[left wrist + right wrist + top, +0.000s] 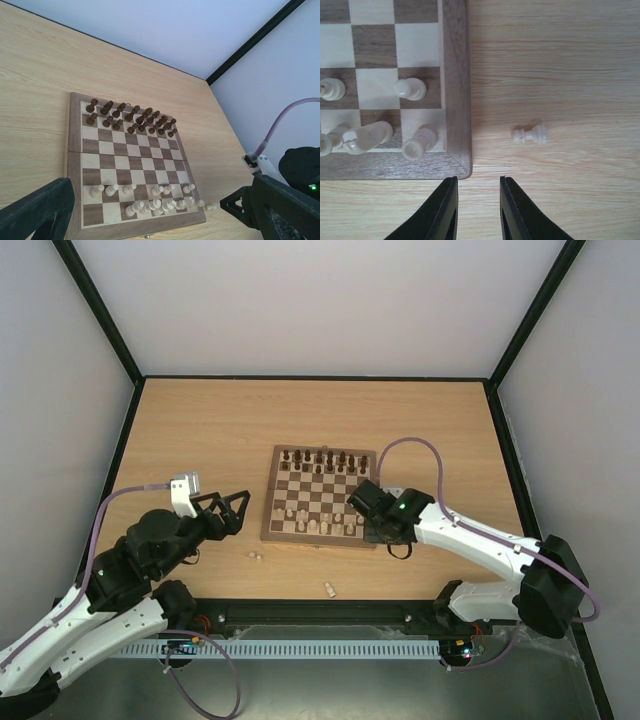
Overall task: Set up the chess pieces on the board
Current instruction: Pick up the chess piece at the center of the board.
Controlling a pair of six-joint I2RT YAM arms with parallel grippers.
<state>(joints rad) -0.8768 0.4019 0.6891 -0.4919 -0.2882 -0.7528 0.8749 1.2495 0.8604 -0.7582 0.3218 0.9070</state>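
Observation:
The board [318, 539] lies mid-table, with dark chess pieces [322, 459] in its two far rows and pale ones [320, 520] in the near rows. My right gripper [388, 540] hangs over the table just off the board's near right corner [455, 100]. It is open by a narrow gap [478, 182] and holds nothing. A pale piece [530, 134] lies on its side on the table, ahead and to the right of its fingertips. My left gripper [232, 515] is wide open and empty, left of the board [73, 150].
Two more pale pieces lie on the table near the board's front edge, one at the left [254, 556] and one closer to the arm bases [329, 589]. The pale pieces [367, 136] in the near right squares stand upright. Black-framed walls enclose the table.

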